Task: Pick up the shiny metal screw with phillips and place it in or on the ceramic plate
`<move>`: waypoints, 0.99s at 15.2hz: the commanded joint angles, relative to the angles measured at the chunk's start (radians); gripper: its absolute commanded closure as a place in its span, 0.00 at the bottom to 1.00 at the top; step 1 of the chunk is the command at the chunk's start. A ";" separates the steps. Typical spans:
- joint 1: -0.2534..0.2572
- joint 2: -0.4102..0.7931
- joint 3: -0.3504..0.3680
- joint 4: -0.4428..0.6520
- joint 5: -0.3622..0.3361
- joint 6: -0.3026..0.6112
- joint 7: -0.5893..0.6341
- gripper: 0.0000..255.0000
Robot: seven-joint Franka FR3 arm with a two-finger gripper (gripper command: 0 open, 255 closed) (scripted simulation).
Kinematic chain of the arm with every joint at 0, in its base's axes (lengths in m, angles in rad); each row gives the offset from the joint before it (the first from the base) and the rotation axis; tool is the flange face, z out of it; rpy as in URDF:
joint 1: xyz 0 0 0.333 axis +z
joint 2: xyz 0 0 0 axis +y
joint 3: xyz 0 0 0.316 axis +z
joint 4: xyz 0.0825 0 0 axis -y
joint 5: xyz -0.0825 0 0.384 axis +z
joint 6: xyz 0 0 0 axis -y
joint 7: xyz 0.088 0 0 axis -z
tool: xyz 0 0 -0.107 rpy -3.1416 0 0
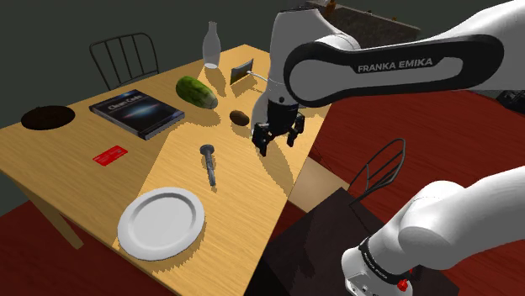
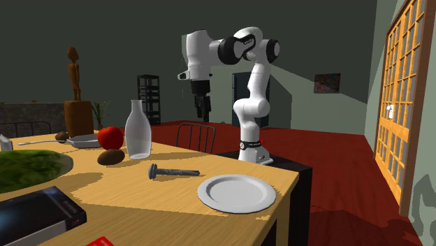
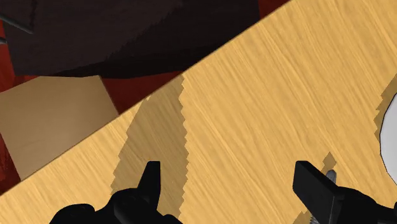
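Note:
A grey metal screw (image 1: 208,164) lies flat on the wooden table (image 1: 252,210), its head toward the far side; it also lies left of the plate in the second exterior view (image 2: 172,170). The white plate (image 1: 161,221) sits near the table's front corner, just below the screw in the shoulder view, and to the screw's right in the second exterior view. My black gripper (image 1: 278,145) hangs open and empty above the table's edge, to the right of the screw in the shoulder view. In the wrist view my gripper (image 3: 232,181) has its fingers wide apart over bare wood, with the plate's rim (image 3: 389,133) beside one finger.
A dark book (image 1: 136,112), a red card (image 1: 110,155), a green fruit (image 1: 196,91), a small brown fruit (image 1: 240,117), a glass bottle (image 1: 212,44) and a dark bowl (image 1: 46,117) share the table. A chair (image 1: 124,59) stands behind it. The tan seat of a second chair is beside the table.

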State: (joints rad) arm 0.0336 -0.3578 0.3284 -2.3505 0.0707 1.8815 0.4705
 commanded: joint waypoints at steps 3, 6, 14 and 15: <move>-0.007 0.154 0.063 0.082 -0.042 0.077 0.131 0.00; -0.008 0.278 0.097 0.161 -0.098 0.118 0.233 0.00; 0.051 0.622 0.112 0.440 -0.287 0.148 0.489 0.00; 0.065 0.665 0.106 0.482 -0.309 0.144 0.515 0.00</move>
State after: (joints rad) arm 0.0848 0.2651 0.4373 -1.9089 -0.2155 2.0288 0.9530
